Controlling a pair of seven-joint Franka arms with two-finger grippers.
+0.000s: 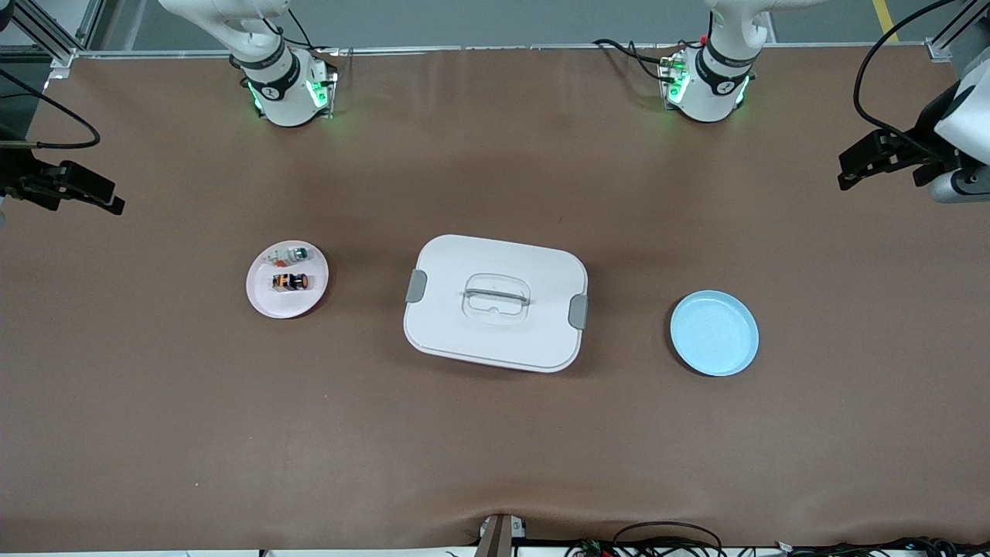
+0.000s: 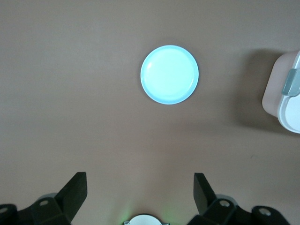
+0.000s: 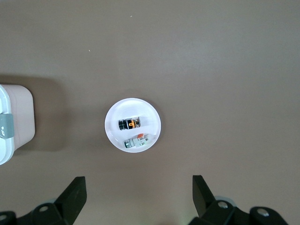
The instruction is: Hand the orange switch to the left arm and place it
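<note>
The orange switch (image 1: 290,281) lies on its side on a small white plate (image 1: 267,303) toward the right arm's end of the table; the right wrist view shows the orange switch (image 3: 130,123) on that plate (image 3: 112,123) too. The white box (image 1: 496,302) stands shut at mid-table, and its corner (image 3: 18,117) shows in the right wrist view. My right gripper (image 1: 108,199) hangs open and empty, high over the table's edge at its own end (image 3: 139,190). My left gripper (image 1: 851,172) hangs open and empty, high over its end (image 2: 140,187).
A white switch with a green cap (image 1: 292,254) shares the white plate, farther from the front camera than the orange one. An empty light-blue plate (image 1: 714,333) lies between the box and the left arm's end. The left wrist view shows this blue plate (image 2: 169,74) and the box's corner (image 2: 286,101).
</note>
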